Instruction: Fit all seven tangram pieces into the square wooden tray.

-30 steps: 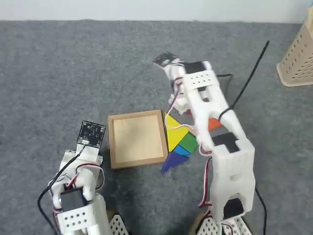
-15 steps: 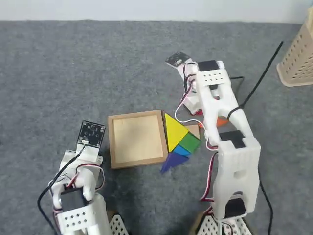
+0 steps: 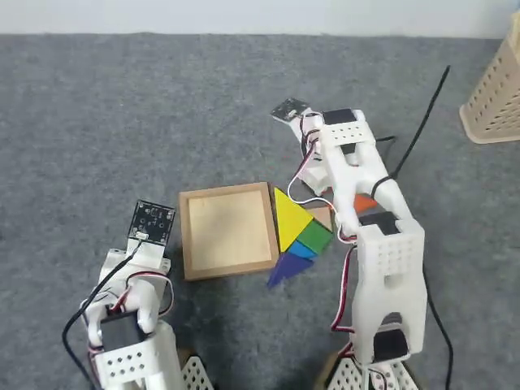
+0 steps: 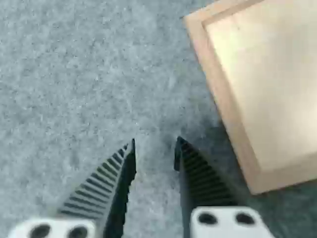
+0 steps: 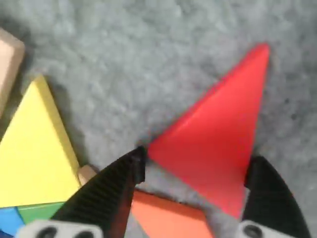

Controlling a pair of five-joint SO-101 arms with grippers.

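Observation:
The square wooden tray (image 3: 226, 230) lies on the grey carpet with nothing in it; its corner shows in the right wrist view (image 5: 7, 59). Against its right side sit a yellow triangle (image 3: 291, 218), a green piece (image 3: 314, 236), a blue piece (image 3: 300, 249), a dark blue triangle (image 3: 284, 267) and a small wood-coloured piece (image 3: 322, 216). An orange piece (image 3: 363, 201) peeks out beside the right arm (image 3: 349, 158). My right gripper (image 5: 193, 173) is open, its jaws straddling a red triangle (image 5: 218, 144) that lies flat. My left gripper (image 4: 152, 148) hovers narrowly open over bare carpet beside the tray (image 4: 257, 89).
A beige slotted basket (image 3: 496, 89) stands at the far right edge. A black cable (image 3: 422, 122) runs from the right arm across the carpet. The left arm (image 3: 130, 301) sits near the front left. Open carpet stretches behind and left of the tray.
The right arm has swung a little to the right, uncovering the wood-coloured piece. The pieces, tray and left arm have not moved.

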